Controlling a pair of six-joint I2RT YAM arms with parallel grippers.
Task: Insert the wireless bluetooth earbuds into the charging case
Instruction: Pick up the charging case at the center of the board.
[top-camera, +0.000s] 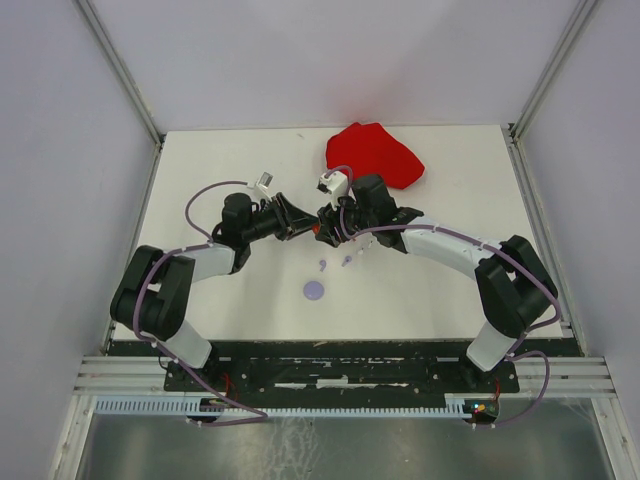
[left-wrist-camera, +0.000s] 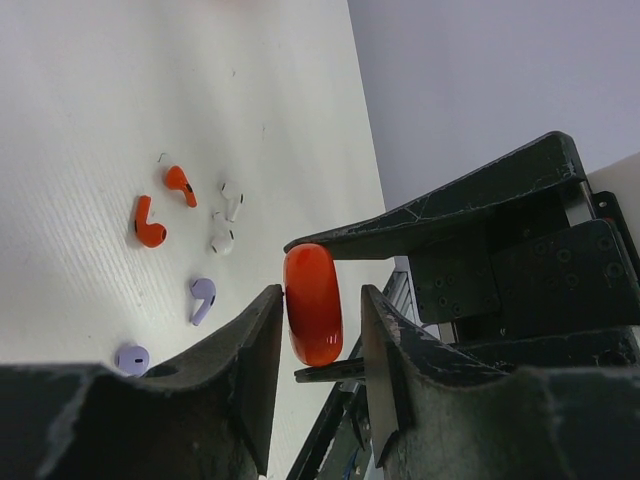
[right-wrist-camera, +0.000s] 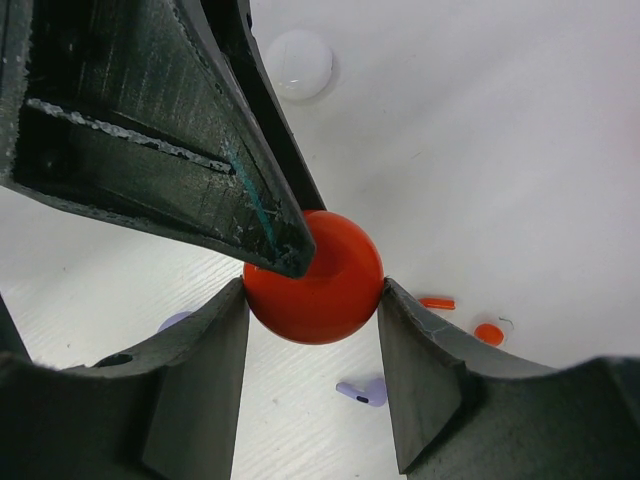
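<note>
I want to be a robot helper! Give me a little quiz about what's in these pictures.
1. Pick one: what colour is the round case pinched by the right end effector? A) white B) red C) lilac
2. True or false: the red earbuds are already inside a case.
3. Fill the gap: the left wrist view shows ___ white earbuds lying on the table.

Key: 1 B. 2 False, they lie loose on the table. 3 Two.
</note>
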